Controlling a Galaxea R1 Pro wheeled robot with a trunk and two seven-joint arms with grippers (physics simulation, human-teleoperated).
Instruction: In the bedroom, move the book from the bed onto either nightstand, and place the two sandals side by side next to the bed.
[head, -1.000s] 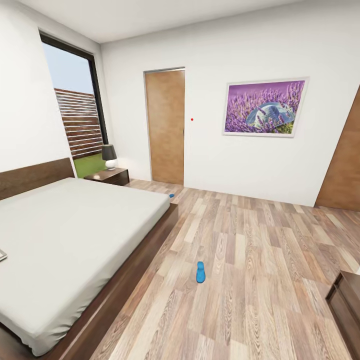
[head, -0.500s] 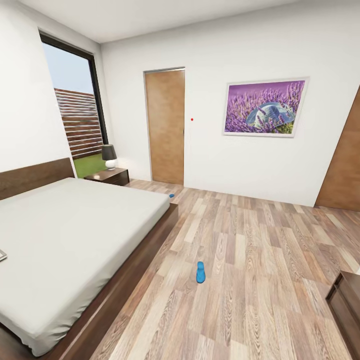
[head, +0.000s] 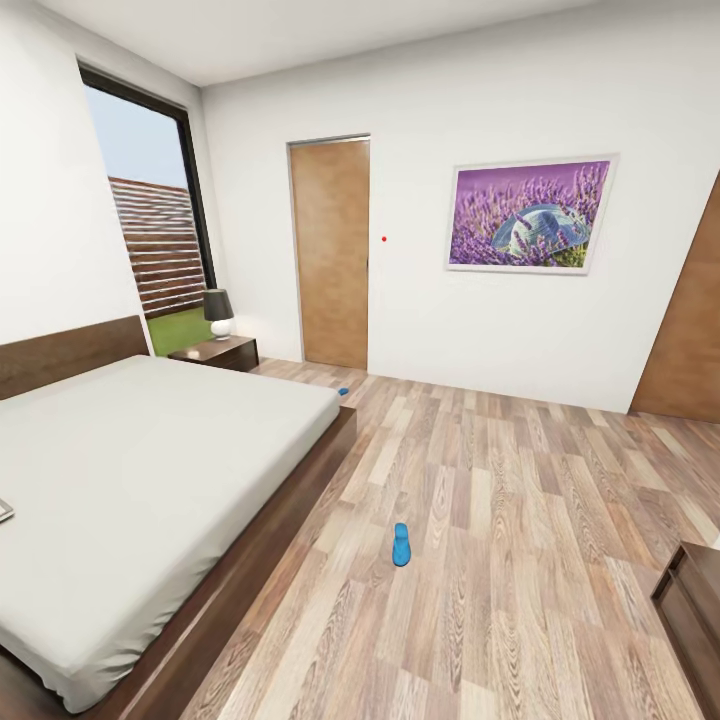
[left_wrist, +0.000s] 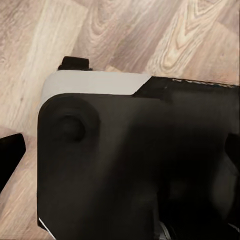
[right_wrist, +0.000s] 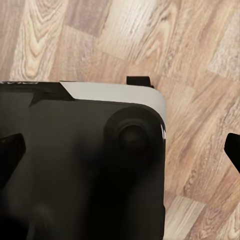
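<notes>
The bed (head: 130, 470) with its off-white mattress takes up the left of the head view. A corner of the book (head: 4, 510) pokes in at the picture's left edge, lying on the mattress. One blue sandal (head: 401, 544) lies on the plank floor, a little out from the bed's side. A bit of the second sandal (head: 343, 391) peeks out past the bed's far corner. A nightstand (head: 215, 352) stands beside the headboard under the window. My left gripper (left_wrist: 120, 160) and right gripper (right_wrist: 120, 155) both hang open over my dark base and the floor, holding nothing.
A black-shaded lamp (head: 219, 313) stands on the nightstand. A wooden door (head: 331, 255) is in the far wall and another door (head: 690, 320) at the right. A dark cabinet (head: 690, 610) juts in at the lower right. Wide wood floor (head: 520, 480) lies between.
</notes>
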